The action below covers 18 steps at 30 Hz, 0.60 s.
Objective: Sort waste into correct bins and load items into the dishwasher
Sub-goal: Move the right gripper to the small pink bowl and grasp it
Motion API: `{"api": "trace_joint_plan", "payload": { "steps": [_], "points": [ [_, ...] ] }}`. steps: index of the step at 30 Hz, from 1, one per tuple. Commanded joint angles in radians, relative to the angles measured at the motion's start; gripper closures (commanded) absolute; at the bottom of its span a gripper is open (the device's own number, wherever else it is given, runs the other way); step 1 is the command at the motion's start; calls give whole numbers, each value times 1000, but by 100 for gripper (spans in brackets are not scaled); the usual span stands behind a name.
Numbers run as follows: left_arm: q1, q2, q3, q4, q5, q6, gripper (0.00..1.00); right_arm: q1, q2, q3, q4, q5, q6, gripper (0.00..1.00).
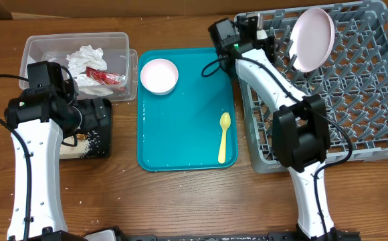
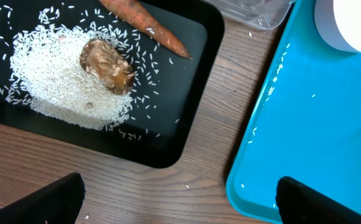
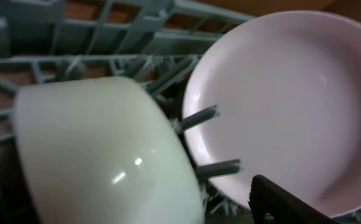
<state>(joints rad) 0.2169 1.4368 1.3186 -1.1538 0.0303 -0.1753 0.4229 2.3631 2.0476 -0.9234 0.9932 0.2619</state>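
My left gripper (image 2: 183, 205) hangs open over the black tray (image 2: 187, 81), holding nothing. The black tray holds a carrot (image 2: 146, 22), a brown lump (image 2: 107, 65) and rice (image 2: 50, 81). My right gripper (image 1: 255, 30) is at the rack's (image 1: 354, 100) back left corner. In the right wrist view a pale bowl (image 3: 99, 155) rests among the pegs beside the upright plate (image 3: 292, 99). One finger (image 3: 286, 202) stands clear of the bowl, so the jaws look open.
A clear tub (image 1: 40, 47) at the back left holds napkins (image 1: 87, 59) and a red wrapper (image 1: 107, 77). On the teal tray sit another bowl (image 1: 159, 75) and a yellow spoon (image 1: 223, 137). Stray rice grains lie on the wood.
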Motion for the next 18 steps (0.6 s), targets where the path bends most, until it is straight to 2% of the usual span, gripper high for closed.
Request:
{"api": "trace_joint_plan", "payload": {
  "steps": [1, 4, 10, 13, 14, 18],
  "points": [
    [5, 3, -3, 3, 11, 22, 0, 40, -41, 77, -71, -214, 4, 25],
    [5, 3, -3, 3, 11, 22, 0, 56, -75, 146, -153, -369, 3, 20],
    [5, 3, -3, 3, 11, 22, 0, 76, -159, 257, -245, -846, 3, 19],
    [5, 3, -3, 3, 11, 22, 0, 76, -166, 256, -226, -1107, 4, 25],
    [5, 3, -3, 3, 11, 22, 0, 88, -142, 233, -200, -1210, 4, 29],
    [5, 3, -3, 3, 11, 22, 0, 130, -91, 166, -118, -1226, 50, 33]
  ]
}}
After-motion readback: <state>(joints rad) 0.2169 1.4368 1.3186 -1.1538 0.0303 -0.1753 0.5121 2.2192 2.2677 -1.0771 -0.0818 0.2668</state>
